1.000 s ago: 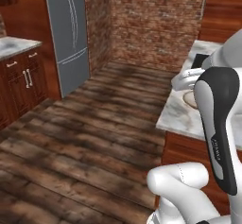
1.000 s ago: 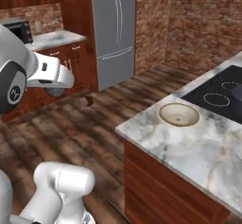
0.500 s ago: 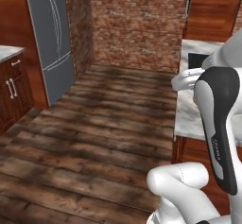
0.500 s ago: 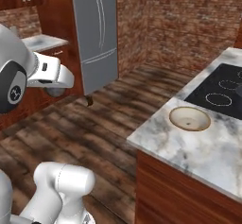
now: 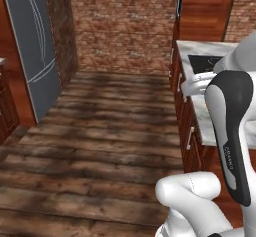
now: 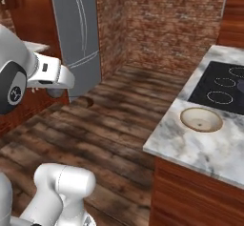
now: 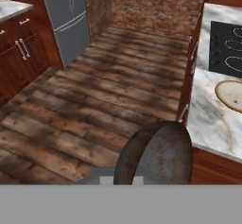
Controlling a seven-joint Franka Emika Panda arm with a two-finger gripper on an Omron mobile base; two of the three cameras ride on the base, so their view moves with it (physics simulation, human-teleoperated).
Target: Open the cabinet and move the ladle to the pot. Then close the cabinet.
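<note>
The ladle's rusty grey round bowl (image 7: 156,154) looms close at the bottom of the hand view, above the wooden floor. It covers my gripper (image 7: 125,179), which is shut on the ladle; the fingertips are hidden behind it. From the right base view, my hand (image 6: 55,77) is held out level over the floor at the left, well short of the marble counter (image 6: 190,146). The pot is partly in view on the stove, at the right edge of the right base view; the cabinet is out of view.
A shallow beige bowl (image 6: 201,119) sits on the marble counter beside a black stove top (image 6: 221,79). A grey fridge (image 6: 76,34) stands against the brick wall. Lower drawer cabinets (image 7: 19,57) line the left. Open wooden floor (image 5: 110,131) lies between.
Both base views have swung: the fridge slid left and the island counter with bowl and stove came nearer. The arm keeps the same pose with the ladle.
</note>
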